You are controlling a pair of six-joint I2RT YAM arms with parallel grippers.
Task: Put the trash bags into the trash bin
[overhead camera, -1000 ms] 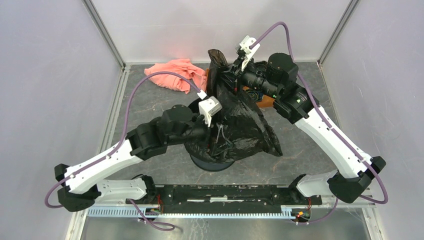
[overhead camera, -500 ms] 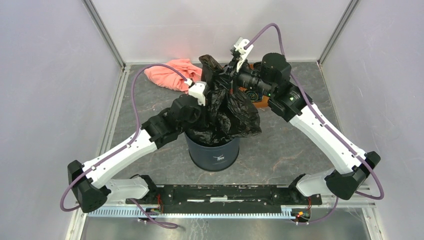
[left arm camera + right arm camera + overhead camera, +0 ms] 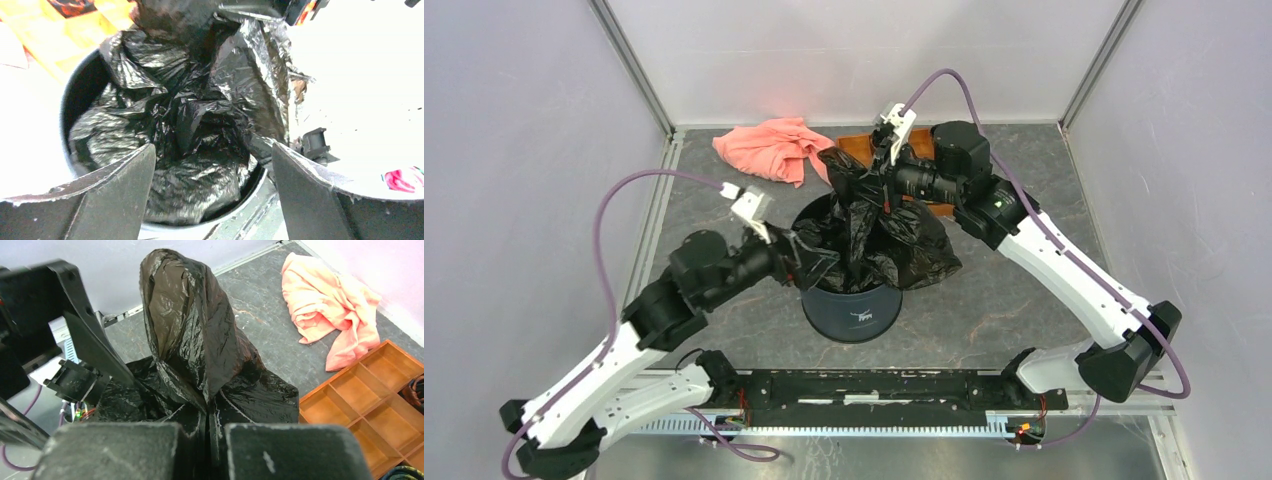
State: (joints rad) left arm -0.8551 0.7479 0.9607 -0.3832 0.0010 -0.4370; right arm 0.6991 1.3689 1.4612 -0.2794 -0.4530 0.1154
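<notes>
At the right pincer (image 3: 207, 440): clamped together on a gathered fold of the trash bag (image 3: 195, 330), lifted into a wrinkled peak. At the left pincer (image 3: 212, 150): spread wide apart, gripping nothing, poised at the left rim over the mouth of the trash bin (image 3: 80, 85), upright on the grey counter (image 3: 1014, 290) between the two arms. Below both: most of the glossy black film bunched inside the bin, some spilling over its right and far rim. Farther back: a salmon-pink cloth (image 3: 769, 148) in a heap, and beside it an orange compartment tray (image 3: 861, 146), partly hidden behind the bag.
</notes>
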